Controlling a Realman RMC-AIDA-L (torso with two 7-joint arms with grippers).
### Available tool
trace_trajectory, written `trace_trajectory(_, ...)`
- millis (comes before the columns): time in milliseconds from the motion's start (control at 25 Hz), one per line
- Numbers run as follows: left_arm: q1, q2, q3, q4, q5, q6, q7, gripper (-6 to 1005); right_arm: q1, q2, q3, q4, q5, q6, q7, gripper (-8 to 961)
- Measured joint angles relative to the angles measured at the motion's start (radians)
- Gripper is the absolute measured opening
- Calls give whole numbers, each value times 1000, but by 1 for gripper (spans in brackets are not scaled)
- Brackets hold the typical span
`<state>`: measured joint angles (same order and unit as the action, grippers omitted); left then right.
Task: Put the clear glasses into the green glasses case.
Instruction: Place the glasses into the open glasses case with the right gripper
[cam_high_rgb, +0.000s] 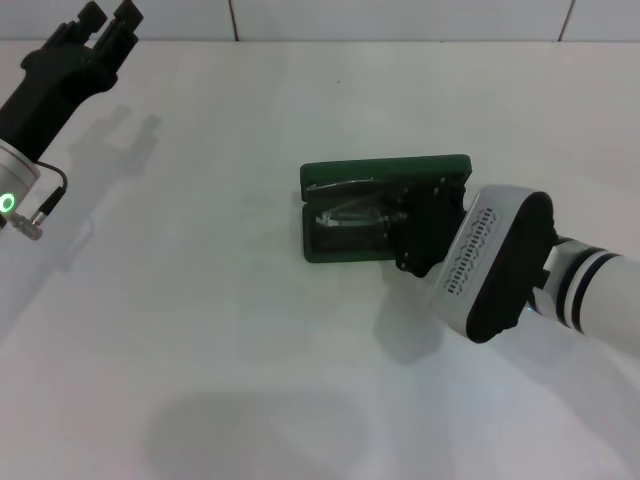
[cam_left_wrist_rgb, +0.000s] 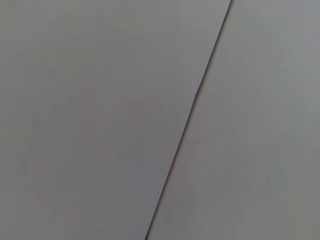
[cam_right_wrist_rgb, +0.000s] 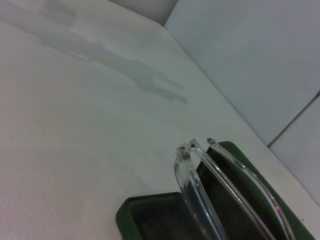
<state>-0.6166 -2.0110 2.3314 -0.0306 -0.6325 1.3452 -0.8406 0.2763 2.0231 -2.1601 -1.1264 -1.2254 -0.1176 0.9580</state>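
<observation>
Left end effector (cam_high_rgb: 110, 25): raised at the far left corner of the bench (cam_high_rgb: 200, 330), well apart from the work, idle. Its black fingers stand slightly apart with nothing between them. Its wrist view shows only a plain pale wall with a dark seam.

Bench: white, flat, carrying the case near its middle, a little to the right.

Green glasses case (cam_high_rgb: 340, 172): open, lying flat. The lid is folded back on the far side and the dark-lined tray (cam_high_rgb: 345, 240) sits on the near side. In the right wrist view the green rim (cam_right_wrist_rgb: 125, 212) and dark lining show plainly.

Clear glasses (cam_high_rgb: 345, 215): held by the right end effector just above the open case, transparent and hard to trace in the head view. In the right wrist view two clear arms (cam_right_wrist_rgb: 200, 195) run over the dark lining, their tips rising past the end rim of the case. The frame is not yet seated in the tray.

Right end effector (cam_high_rgb: 415, 235): low over the right end of the case, at the right end of the glasses. Its fingers are clamped on the glasses.

Progress, as a judgement: late. The glasses are just above the case. Left to do: let them settle fully, release them, and draw the right arm clear.
</observation>
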Motion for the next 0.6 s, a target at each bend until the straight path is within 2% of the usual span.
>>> trace_trajectory(280,-4,2,8,0,2,0,0,546,0,1,-62,-8,10,123,1,109)
trace_trajectory(600,1,3,10,0,2,0,0,545,0,-1,-97,-15,47,144,-4,115)
